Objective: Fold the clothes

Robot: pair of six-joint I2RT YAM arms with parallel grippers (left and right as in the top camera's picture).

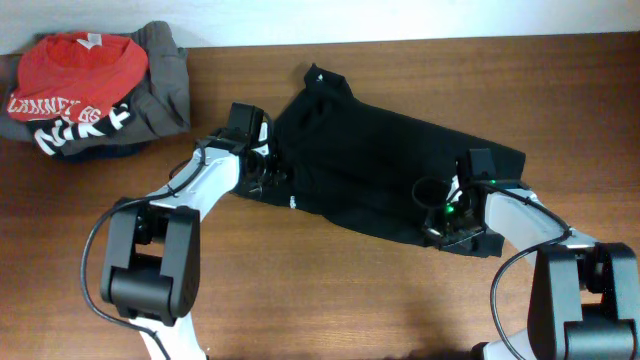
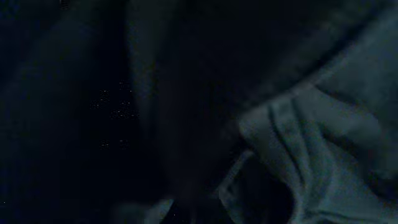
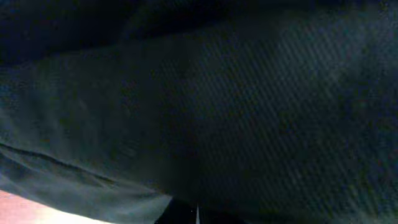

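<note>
The black garment point(image 1: 370, 150) lies spread, crumpled, across the middle of the wooden table, with a small white mark point(image 1: 292, 205) at its lower left edge. My left gripper point(image 1: 268, 172) is at the garment's left edge and looks shut on the cloth. Its wrist view is filled with dark folds of the garment point(image 2: 298, 137), and the fingers are not clear. My right gripper point(image 1: 437, 222) is at the lower right edge, shut on the fabric. Its wrist view shows black cloth point(image 3: 249, 93) right up against the camera.
A pile of other clothes sits at the far left corner: a red shirt with white lettering point(image 1: 80, 70) on a grey garment point(image 1: 165, 80). Bare wooden table point(image 1: 330, 300) runs along the front. A strip of table shows in the right wrist view point(image 3: 25, 208).
</note>
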